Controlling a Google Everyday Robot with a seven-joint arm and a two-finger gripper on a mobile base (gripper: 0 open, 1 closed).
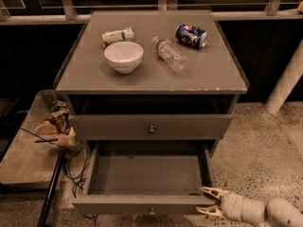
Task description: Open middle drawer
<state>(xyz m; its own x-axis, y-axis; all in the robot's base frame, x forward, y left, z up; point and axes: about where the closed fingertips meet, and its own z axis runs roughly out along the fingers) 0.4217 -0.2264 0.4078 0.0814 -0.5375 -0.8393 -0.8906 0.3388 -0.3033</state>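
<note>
The middle drawer of the grey cabinet is pulled well out toward me. Its plain grey inside is bare, and its flat front carries a small round knob at the bottom edge of the view. Above it a narrower drawer front with a knob is closed. My gripper is at the lower right, just beside the right front corner of the pulled-out drawer. Its two pale fingers are spread apart, point left and hold nothing.
On the cabinet top stand a white bowl, a crumpled green-white packet, a lying clear water bottle and a lying blue can. A low side table with clutter and cables stands at left. A white post stands at right.
</note>
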